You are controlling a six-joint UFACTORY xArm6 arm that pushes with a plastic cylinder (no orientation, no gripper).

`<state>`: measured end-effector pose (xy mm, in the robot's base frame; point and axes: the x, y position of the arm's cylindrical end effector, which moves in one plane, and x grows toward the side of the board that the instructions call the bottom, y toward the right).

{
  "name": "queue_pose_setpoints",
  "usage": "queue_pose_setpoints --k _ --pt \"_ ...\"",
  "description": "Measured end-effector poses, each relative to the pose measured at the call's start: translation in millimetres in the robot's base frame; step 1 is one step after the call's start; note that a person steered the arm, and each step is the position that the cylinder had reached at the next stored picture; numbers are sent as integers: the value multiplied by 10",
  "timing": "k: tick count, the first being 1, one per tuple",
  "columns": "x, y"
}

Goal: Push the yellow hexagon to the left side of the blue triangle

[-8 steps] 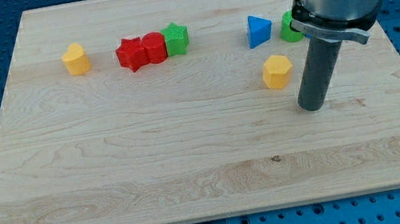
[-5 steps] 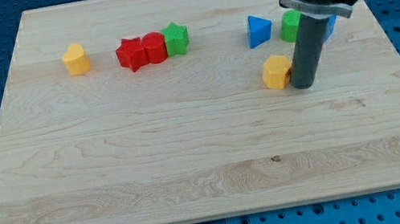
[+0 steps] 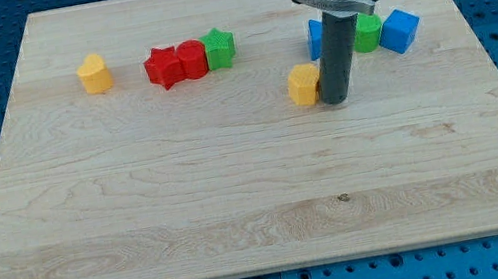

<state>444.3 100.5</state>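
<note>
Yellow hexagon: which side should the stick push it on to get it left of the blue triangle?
Probably its lower right face. The yellow hexagon sits below and left of the blue triangle, with my tip against its right side, so pushing up-left suits.

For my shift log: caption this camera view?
My tip presses the yellow hexagon's right side, just below-left of the partly hidden blue triangle.

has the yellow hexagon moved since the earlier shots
Yes. The yellow hexagon has slid toward the view's left and slightly up, closer to the red blocks, with my tip right against its right side.
</note>
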Motion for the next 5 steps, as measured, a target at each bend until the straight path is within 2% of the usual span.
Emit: queue_pose_setpoints --k 1,3,5 --pt "118 -35" --pt "138 -329" --pt "137 -344"
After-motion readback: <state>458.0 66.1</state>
